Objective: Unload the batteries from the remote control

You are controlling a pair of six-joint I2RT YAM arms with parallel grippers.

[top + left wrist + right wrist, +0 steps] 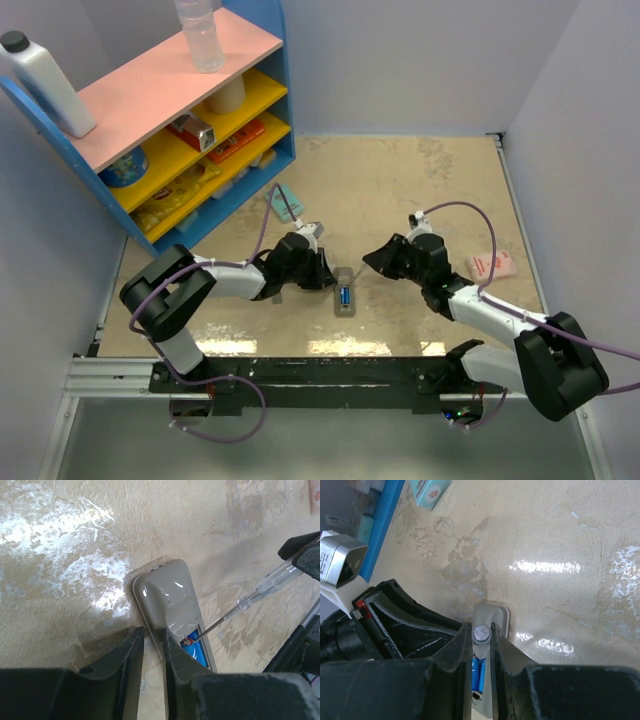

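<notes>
- Remote control (343, 298): flat on the tabletop (420, 190), middle of the near half, between the two tools, long axis running near to far.
- Its battery bay faces up and is uncovered. The batteries (479, 672), two blue cells side by side, are both seated in the bay.
- Right tool (480, 628): pressed together on a screwdriver (270, 582) with a clear handle. The round slotted end cap shows between the fingers. The thin shaft slants down and its tip is at the end of the bay, at the end of a blue cell.
- Left tool (151, 632): comes in from the left and is nearly pressed together, with only a narrow slit. The remote's left edge runs into that slit. One finger lies over the bay and the other is off the side. Cannot tell whether it is really pinching the edge.
- Blue shelf unit (275, 60), far left:
  - Pink top board carries a white jug (45, 80) with a black cap and a clear plastic bottle (200, 35).
  - Upper yellow tier holds a blue tin (125, 165), a red box (190, 130) and a pale cylinder (228, 95).
  - Next tier down holds yellow snack packets (185, 188) and a red-orange packet (237, 140).
  - The contents below that are too small to name.
- Teal flat box (288, 200): on the tabletop just off the shelf's far right end.
- Pink packet (492, 264): far right, well apart from the remote.
</notes>
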